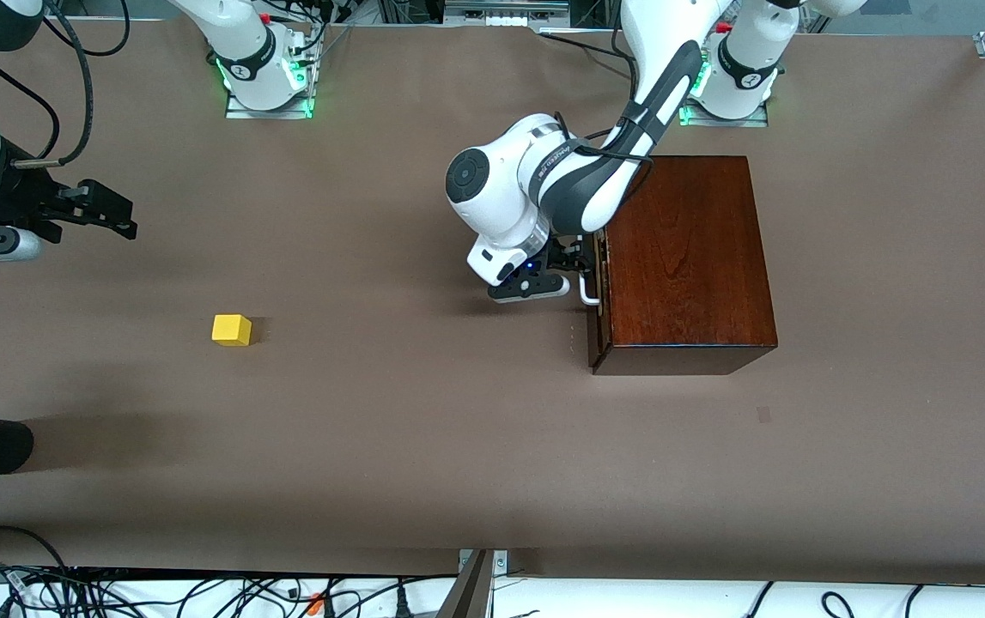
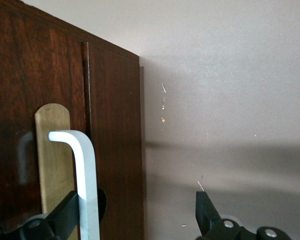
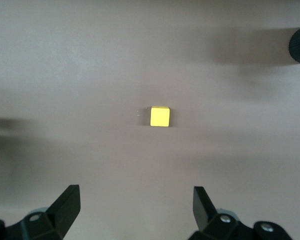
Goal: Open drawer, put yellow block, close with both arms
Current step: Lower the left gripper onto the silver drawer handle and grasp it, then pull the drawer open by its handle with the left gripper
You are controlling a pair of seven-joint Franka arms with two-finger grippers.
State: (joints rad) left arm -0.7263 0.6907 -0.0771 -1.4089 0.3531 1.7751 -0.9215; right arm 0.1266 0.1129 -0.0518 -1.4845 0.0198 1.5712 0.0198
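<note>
Two arms. Front view: closed drawer, front facing the right arm's end; left gripper at its handle; yellow block well apart, bare table around it. Left wrist view: fingers spread, one touching the upright handle. Right wrist view: right gripper spread, above the block.

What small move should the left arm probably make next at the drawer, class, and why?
Probably pull the open left gripper away from the box, one finger hooked behind the white handle, to open the drawer. The drawer looks shut in the wooden box, and one finger lies right against the handle. The yellow block sits on the table; the open right gripper waits above it.
</note>
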